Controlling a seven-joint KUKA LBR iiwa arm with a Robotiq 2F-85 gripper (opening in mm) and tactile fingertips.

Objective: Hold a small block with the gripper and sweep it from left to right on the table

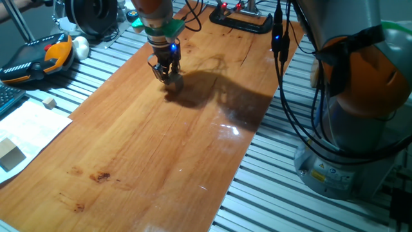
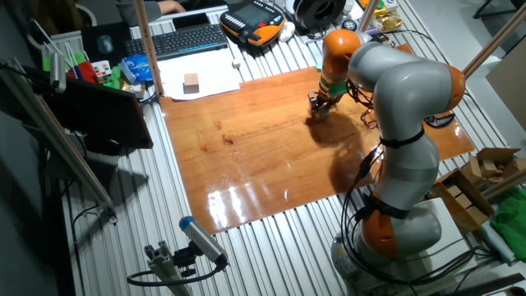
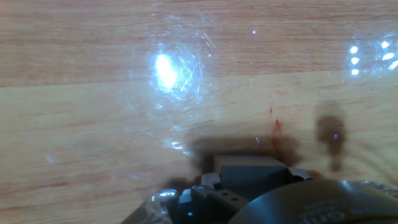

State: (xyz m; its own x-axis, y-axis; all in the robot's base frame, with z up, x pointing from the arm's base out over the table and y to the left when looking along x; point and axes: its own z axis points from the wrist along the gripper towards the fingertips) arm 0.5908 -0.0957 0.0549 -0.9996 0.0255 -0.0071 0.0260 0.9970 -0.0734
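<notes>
gripper (image 1: 168, 75) pointing down — fingers (image 1: 161, 71) low, state unclear

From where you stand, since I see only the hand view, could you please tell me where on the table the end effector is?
Observer: The end effector is low over the table, towards the end where a black clamp grips the edge.
Operator: Thank you. Is it holding anything?
Observer: Its fingers look closed on the small block, which is a little above the board's surface.
Operator: Are there any loose items nearby?
Observer: I see none on the board. A larger wooden block lies on white paper beside the board, well away from the end effector.
</notes>
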